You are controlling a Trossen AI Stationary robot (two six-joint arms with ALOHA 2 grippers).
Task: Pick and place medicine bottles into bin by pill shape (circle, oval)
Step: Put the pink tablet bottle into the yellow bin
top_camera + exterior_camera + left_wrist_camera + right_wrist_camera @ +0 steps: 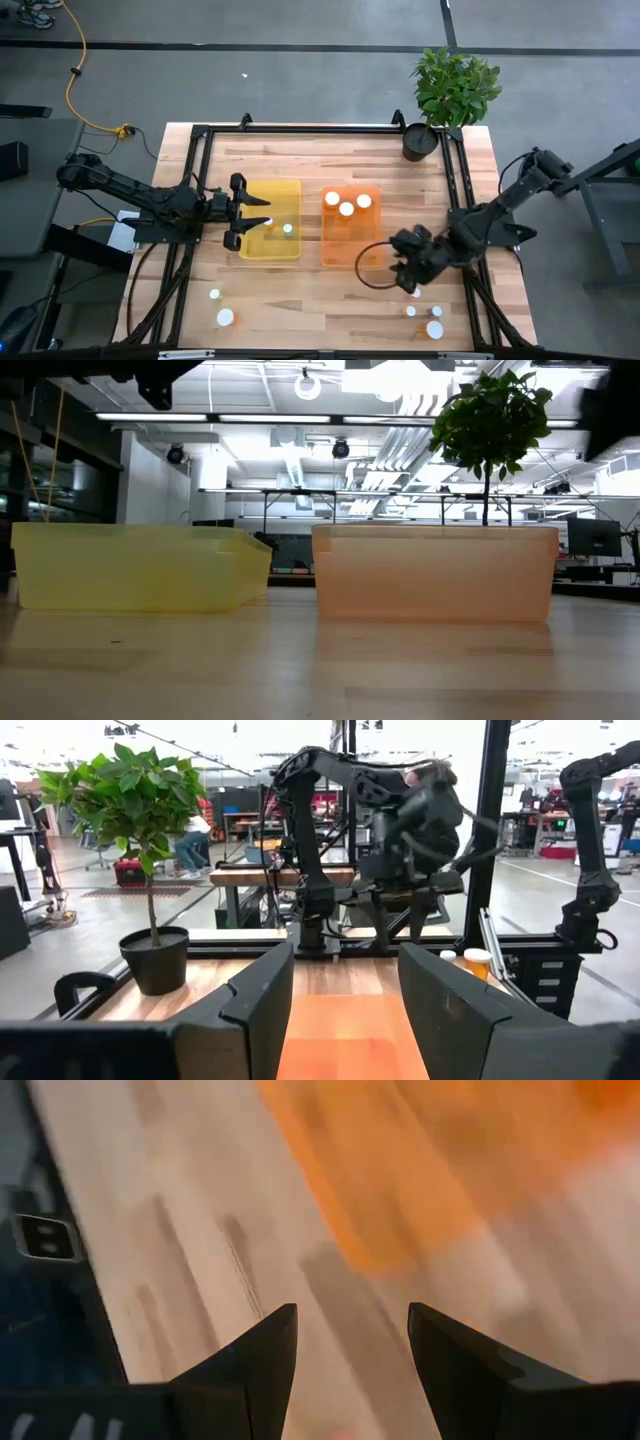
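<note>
left gripper (262, 224): hovers at the yellow bin's near-left edge, over the bin; fingers (262, 1000) part open, nothing between them in the left wrist view.
right gripper (403, 270): low over the surface, just beside the orange bin's lower right corner; fingers (262, 1350) apart, gap shows only bare wood, nothing held.
yellow bin (270, 184): centre-left of the surface (330, 160); two small bottles (288, 229) visible inside.
orange bin (350, 262): centre-right, just beside the yellow one; three white-capped bottles (347, 207) grouped at its far end.
loose bottles, right (434, 329): small cluster on the surface near the front edge, close to the right gripper; one cap looks just under the arm, partly hidden.
loose bottles, left (225, 317): two near the front-left, well apart from the left gripper.
plant pot (420, 141): far right corner, not part of the sort.
step in hand: judged as between picks, both grippers empty; right arm seems placed to go for the front-right cluster.
progress: five binned, several still out; roughly under half.
next move needs: right gripper lowered over one cap, fingers straddling a single bottle without knocking its neighbours.
pill shape: cannot tell from these views.
</note>
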